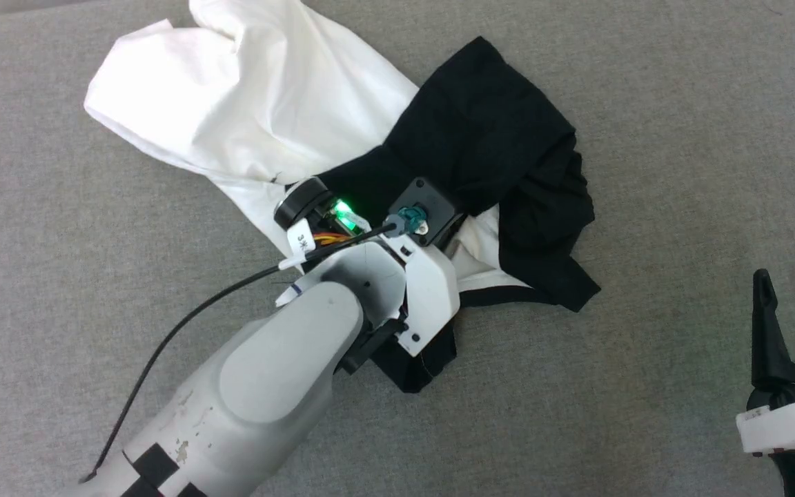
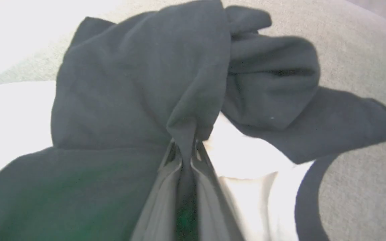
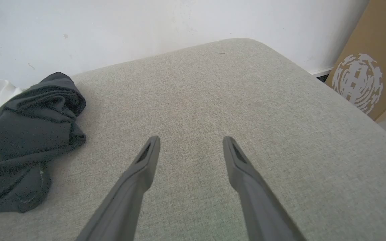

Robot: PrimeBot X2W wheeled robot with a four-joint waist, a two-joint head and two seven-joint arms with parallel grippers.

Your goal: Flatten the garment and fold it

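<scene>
Pale and scuffed, the left forearm [image 1: 280, 366] reaches over the crumpled T-shirt [image 1: 252, 103], which lies bunched on the grey padded surface [image 1: 680, 103]. The shirt's white body spreads to the far left and its black sleeves are heaped to the right. At the arm's tip the left end effector [image 2: 183, 147] is clamped on a ridge of black cloth that rises into a peak. Well apart from the shirt, the right end effector [image 1: 789, 276] rests with fingers spread wide above bare padding.
</scene>
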